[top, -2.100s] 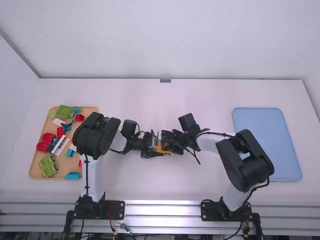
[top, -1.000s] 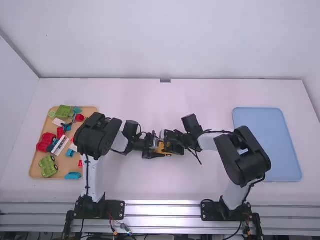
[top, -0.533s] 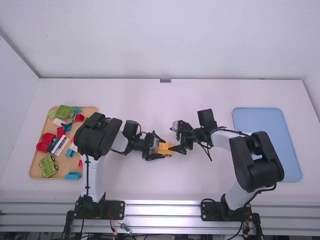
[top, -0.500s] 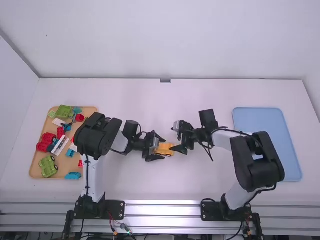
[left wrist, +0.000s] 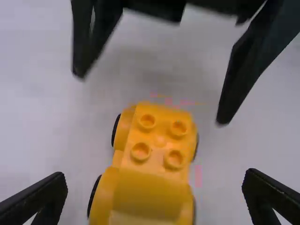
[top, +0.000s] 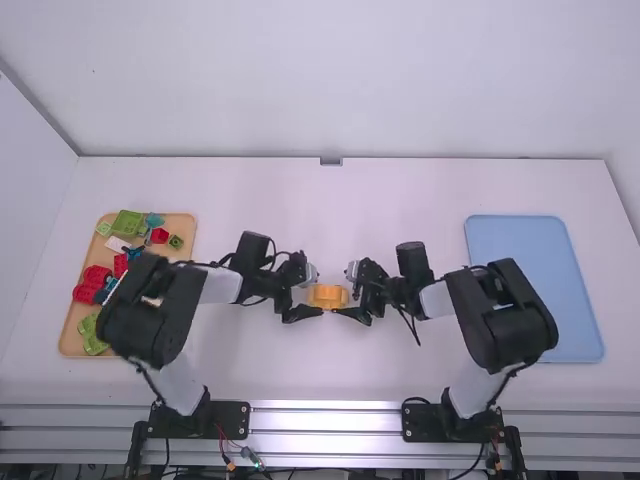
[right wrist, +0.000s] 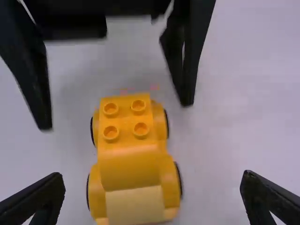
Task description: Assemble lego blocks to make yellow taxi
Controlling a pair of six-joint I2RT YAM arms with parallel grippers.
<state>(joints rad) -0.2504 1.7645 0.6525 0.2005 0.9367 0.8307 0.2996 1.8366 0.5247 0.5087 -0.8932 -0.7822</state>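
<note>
Near the table's middle, my left gripper (top: pixel 305 296) is at the left end of the yellow toy car (top: pixel 328 296), and my right gripper (top: pixel 356 296) is at its right end. The left wrist view has the car (left wrist: pixel 150 178) with its studs up and black wheels at its sides, between the spread fingers of my left gripper (left wrist: pixel 154 199). In the right wrist view the car (right wrist: pixel 129 164) stands on the table between the parted fingers of my right gripper (right wrist: pixel 152 199). Neither gripper touches it.
An orange tray (top: pixel 68 335) with green, red, white and blue blocks lies at the left, partly under the left arm. A light blue tray (top: pixel 540 270) lies at the right, beside the right arm.
The left gripper has let go of the car and drawn back slightly to the left, its arm bending outward. The right gripper, earlier at the car, has also backed off and shifted slightly.
</note>
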